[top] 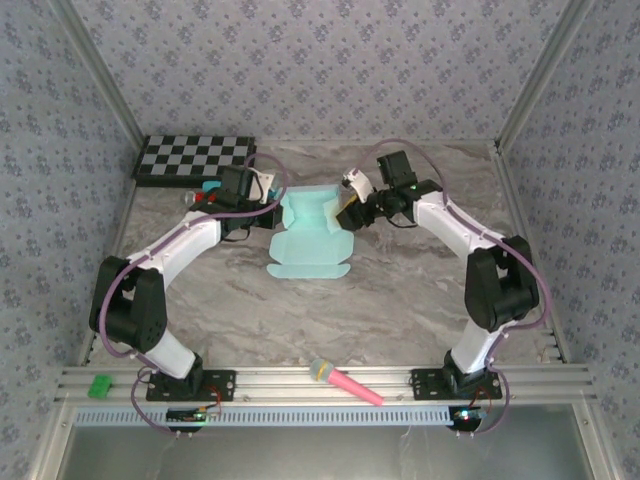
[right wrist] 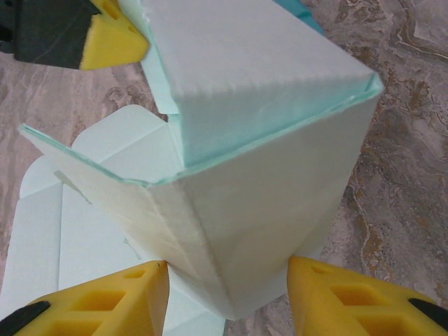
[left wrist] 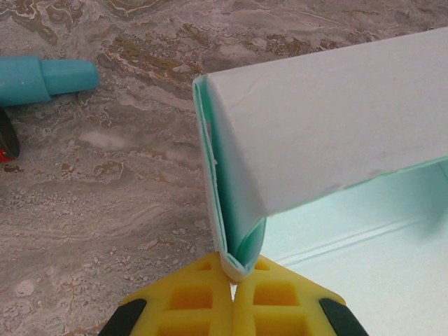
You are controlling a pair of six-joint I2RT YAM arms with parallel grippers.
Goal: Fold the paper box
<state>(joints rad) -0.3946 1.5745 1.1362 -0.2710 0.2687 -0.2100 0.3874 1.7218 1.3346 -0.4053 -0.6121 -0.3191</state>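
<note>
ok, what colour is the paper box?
The paper box is pale aqua-blue; it shows best in the top external view.

Left end effector [left wrist: 232, 278] tight on the paper box [left wrist: 329, 133] fold; teal marker [left wrist: 42, 78] off left.

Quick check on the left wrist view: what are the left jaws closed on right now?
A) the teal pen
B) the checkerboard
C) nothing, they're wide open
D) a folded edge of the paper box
D: the left gripper has its yellow jaws shut on a doubled-over edge of the paper box, and the teal pen lies apart from it, untouched.
</note>
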